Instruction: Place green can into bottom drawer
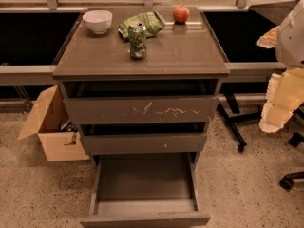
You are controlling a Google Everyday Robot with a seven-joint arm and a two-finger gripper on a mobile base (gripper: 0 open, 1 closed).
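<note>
Pulled far out, the bottom drawer (145, 182) is lying open with its bare, flat floor showing, its front panel partly cut off by the lower edge. The green can (137, 40) is standing upright on the cabinet top (190, 56), just in front of a green snack bag (148, 23). A white bowl (98, 21) and a red apple (180, 14) are sitting farther back. A cardboard box (52, 137) is resting beside the cabinet, its contents hard to make out. The gripper (280, 103) is hanging at the right edge, well apart from the can; it is spread fully open.
</note>
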